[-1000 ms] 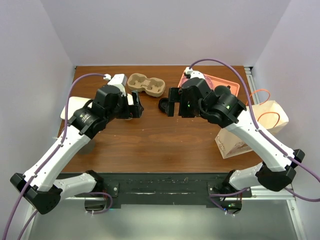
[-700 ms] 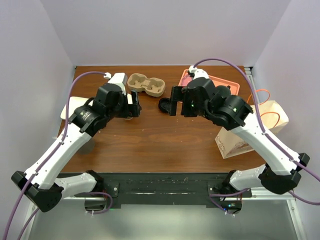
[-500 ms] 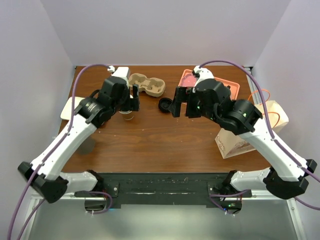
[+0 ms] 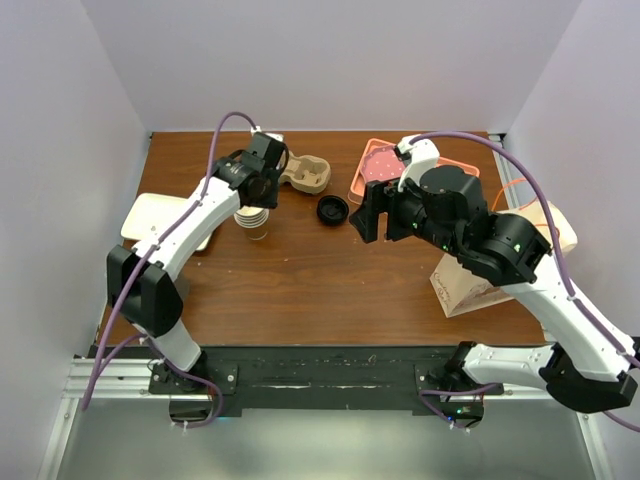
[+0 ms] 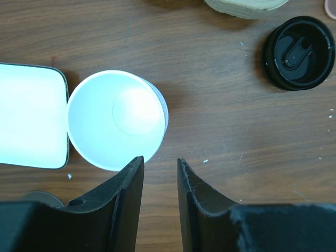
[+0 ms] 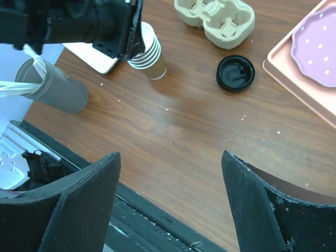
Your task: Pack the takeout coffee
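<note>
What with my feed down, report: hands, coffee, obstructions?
Left hand narrowly open, empty, by stack of lidless white paper cups. Right hand wide open, empty. No lidded cup visible; round black plastic lid lies loose, unobstructed.

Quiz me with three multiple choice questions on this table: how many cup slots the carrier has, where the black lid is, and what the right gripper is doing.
1. How many wells has the pulp carrier? A four B six C two
2. Where is the black lid? A in the carrier B on the table C in the paper bag
3. The right gripper is: A open and empty B shut on the lid C shut on the carrier
Answers: C, two hollows show side by side; B, it lies on wood between the cup stack and the pink tray; A, its fingers stand wide apart with only table between them.
</note>
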Controlling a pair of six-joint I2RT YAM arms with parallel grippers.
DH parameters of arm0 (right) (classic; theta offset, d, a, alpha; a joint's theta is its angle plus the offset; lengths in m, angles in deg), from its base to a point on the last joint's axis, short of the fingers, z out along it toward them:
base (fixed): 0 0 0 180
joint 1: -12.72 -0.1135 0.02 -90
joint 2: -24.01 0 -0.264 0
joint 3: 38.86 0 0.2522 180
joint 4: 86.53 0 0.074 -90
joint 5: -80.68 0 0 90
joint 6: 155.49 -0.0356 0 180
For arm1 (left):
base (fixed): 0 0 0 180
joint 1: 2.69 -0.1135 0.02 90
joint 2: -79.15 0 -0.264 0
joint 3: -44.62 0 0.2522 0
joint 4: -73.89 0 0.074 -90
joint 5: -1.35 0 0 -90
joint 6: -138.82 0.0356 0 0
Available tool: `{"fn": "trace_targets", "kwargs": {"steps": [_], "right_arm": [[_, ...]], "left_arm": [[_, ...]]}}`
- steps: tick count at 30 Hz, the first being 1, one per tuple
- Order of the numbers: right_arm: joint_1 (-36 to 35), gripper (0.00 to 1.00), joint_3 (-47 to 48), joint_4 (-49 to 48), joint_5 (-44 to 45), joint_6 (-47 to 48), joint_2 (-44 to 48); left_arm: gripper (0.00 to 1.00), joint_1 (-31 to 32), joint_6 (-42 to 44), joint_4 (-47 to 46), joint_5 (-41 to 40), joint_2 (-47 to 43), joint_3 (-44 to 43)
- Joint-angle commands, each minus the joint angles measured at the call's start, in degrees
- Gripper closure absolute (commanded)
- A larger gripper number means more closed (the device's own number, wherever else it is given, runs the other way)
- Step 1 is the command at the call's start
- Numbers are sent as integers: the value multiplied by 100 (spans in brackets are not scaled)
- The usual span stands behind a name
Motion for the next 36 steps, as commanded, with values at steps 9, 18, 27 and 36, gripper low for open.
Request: {"fn": "trace_targets", "kwargs": {"steps": [9, 18, 27, 36], "right_arm": [[1, 18, -117, -438, 76, 366, -14], [1, 16, 32, -350, 209, 331, -330], [1, 16, -64, -394, 349, 261, -304], [1, 16, -126, -464, 367, 129, -313]], "left_arm": [[61, -228, 553, 18, -158, 308, -354], [60, -219, 571, -157, 299, 432, -99], [70, -228, 764, -228, 176, 554, -3], [98, -219, 905, -210, 185, 485, -64]]}}
